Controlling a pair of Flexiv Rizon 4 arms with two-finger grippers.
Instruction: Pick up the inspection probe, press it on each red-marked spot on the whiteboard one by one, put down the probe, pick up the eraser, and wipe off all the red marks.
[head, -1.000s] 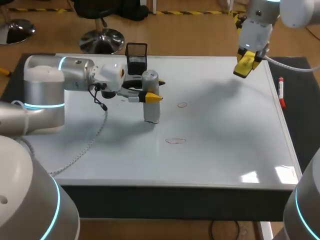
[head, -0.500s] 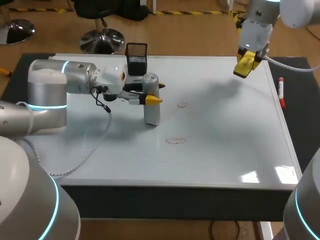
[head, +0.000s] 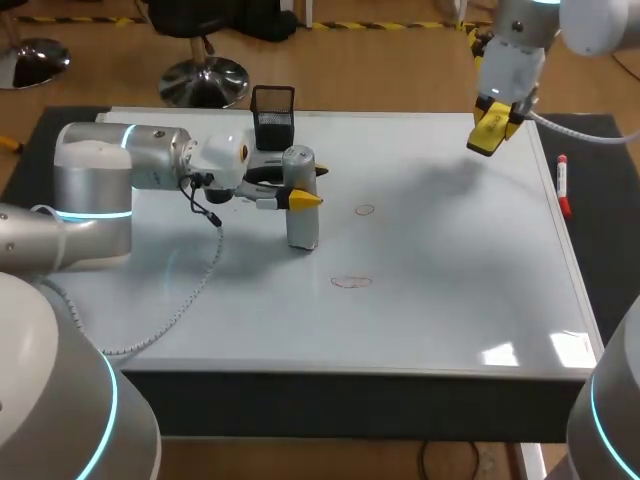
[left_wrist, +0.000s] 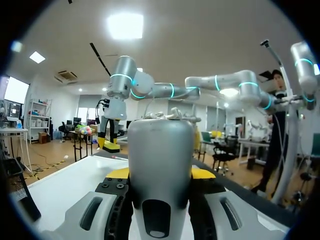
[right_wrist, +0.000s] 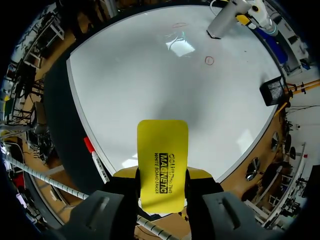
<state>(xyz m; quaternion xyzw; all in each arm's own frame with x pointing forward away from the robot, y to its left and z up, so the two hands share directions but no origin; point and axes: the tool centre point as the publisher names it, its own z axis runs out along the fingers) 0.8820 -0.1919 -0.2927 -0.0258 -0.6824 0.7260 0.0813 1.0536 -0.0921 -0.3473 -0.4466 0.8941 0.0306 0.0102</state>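
Just right of the upright probe (head: 303, 225), clamped in the left pincer (head: 314, 184), lies the nearest red mark (head: 365, 210). The right pincer (head: 492, 128), far past it, holds the eraser (right_wrist: 162, 155).

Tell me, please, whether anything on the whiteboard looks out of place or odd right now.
Nothing is spilled or damaged. One oddity: the right hand grips the yellow eraser above the far corner of the whiteboard while the left hand holds the inspection probe, with the red marks unwiped.
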